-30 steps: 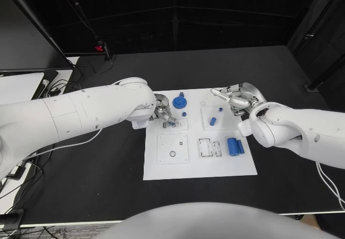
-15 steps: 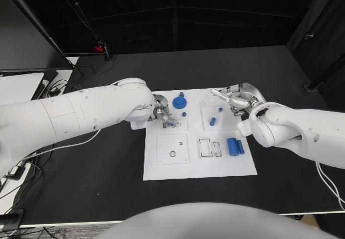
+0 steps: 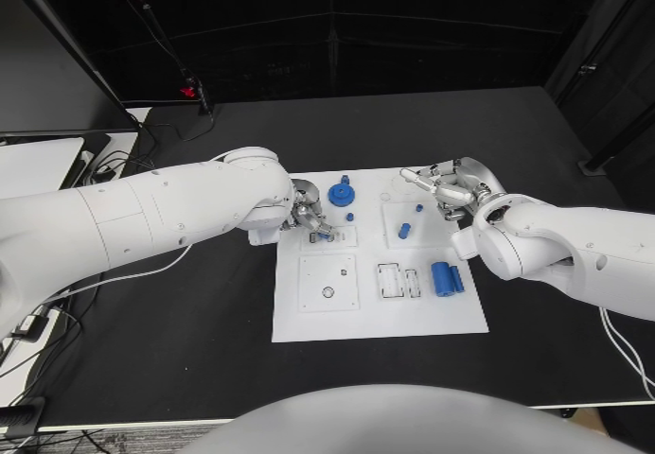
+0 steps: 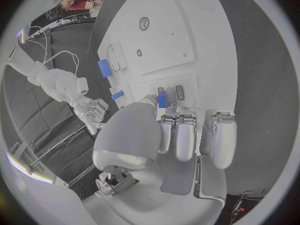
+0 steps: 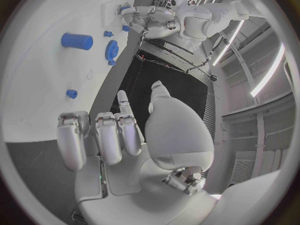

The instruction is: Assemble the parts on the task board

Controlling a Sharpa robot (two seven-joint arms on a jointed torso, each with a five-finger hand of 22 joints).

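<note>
The white task board [image 3: 380, 317] lies in the middle of the black table. My left hand [image 3: 308, 214] is over the board's upper left slots [image 3: 325, 237]. It pinches a small blue part [image 4: 162, 101] between thumb and fingertips, right at the slots [image 4: 179, 91]. My right hand [image 3: 445, 195] hovers at the board's upper right edge with its fingers [image 5: 100, 135] apart and nothing in them. On the board are a blue gear [image 3: 340, 196], a small blue cylinder [image 3: 404, 229], a larger blue cylinder [image 3: 441, 278] and a blue block [image 3: 456, 278].
A small blue peg [image 3: 345, 179] stands beyond the gear and another [image 3: 351, 217] below it. A square plate with a round hole [image 3: 327, 284] and rectangular slots [image 3: 398, 283] take up the board's middle. Cables [image 3: 102, 161] lie off the table's left edge.
My left hand has shifted very slightly over the slots with the small blue part. The right hand and the loose parts have stayed where they were.
</note>
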